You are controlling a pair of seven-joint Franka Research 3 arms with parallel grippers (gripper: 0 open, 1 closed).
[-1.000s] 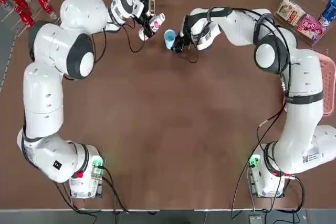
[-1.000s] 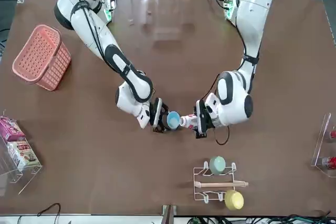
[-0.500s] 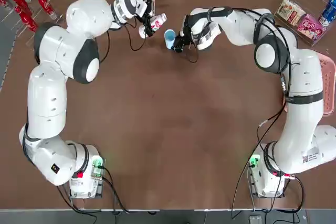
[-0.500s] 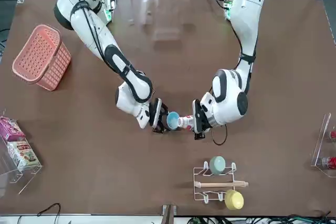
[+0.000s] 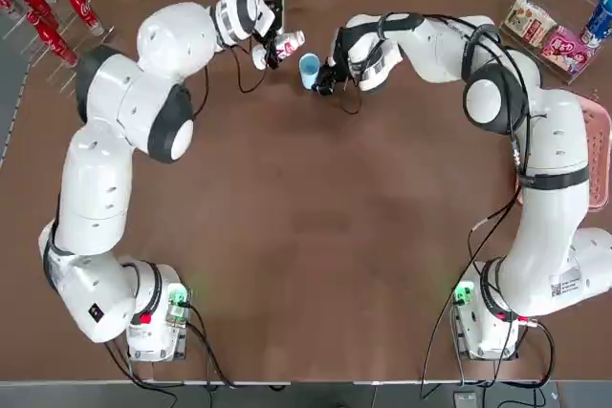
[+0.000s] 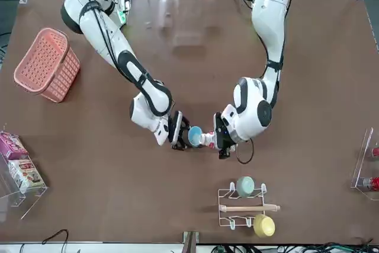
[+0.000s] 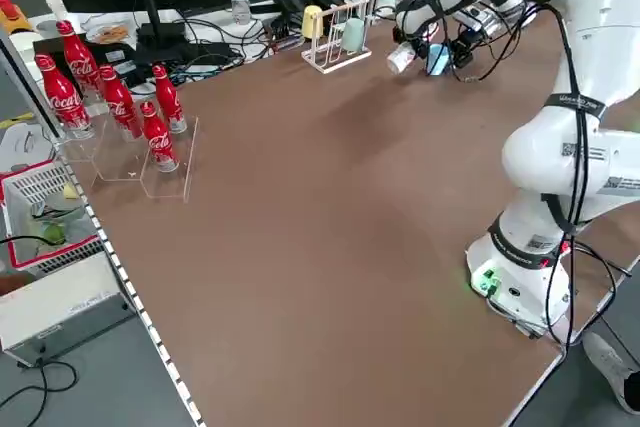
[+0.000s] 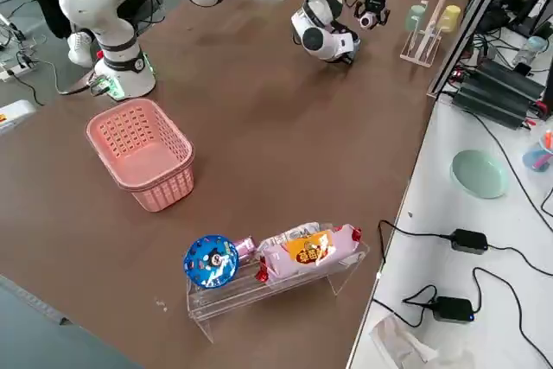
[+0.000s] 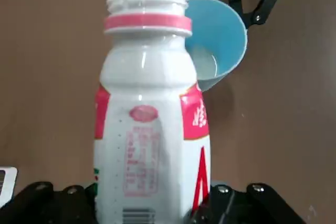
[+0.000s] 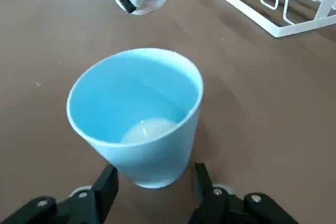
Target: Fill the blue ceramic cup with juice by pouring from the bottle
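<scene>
At the table's twelve o'clock, our left gripper [image 9: 149,203] clasps the likely slippery bottle [image 9: 149,82]; our right gripper [image 10: 156,167] holds the stiff-looking cup [image 10: 152,156], best gripped low.

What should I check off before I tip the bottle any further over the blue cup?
1. Bottle gripped: ok. The left gripper's jaws are shut on the bottle.
2. Bottle uncapped: ok. The neck shows bare threads and no cap.
3. Cup gripped: ok. The right gripper has its jaws shut on the blue cup.
4. Mouth over the cup: cannot tell. From overhead, the bottle's mouth sits beside the rim with a small gap, and heights are hard to judge.
5. Room left in the cup: ok. A little whitish liquid lies at the bottom.
6. Rack out of the way: ok. The white rack stands apart from both jaws.
</scene>
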